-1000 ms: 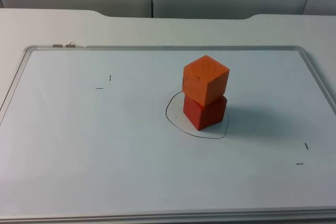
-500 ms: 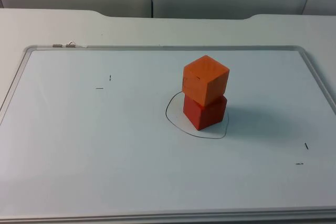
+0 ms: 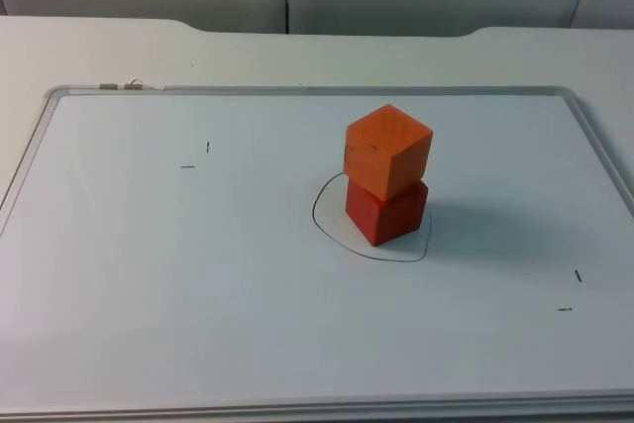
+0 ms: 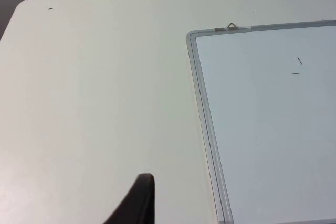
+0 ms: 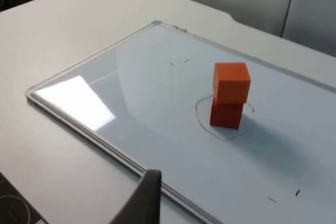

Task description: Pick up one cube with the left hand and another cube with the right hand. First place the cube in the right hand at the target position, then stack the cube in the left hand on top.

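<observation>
Cubes are standing stacked: orange cube (image 3: 388,149) is sitting on red cube (image 3: 386,212) inside the circle (image 3: 327,232) on the whiteboard (image 3: 149,274). Whether either gripper's fingers are apart cannot be told.

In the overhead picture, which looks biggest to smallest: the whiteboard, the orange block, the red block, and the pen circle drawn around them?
1. whiteboard, by far.
2. pen circle, wider than either block.
3. orange cube and red cube: unsure. The orange one sits on top, hiding part of the red one and nearer the camera, so they may match.
</observation>
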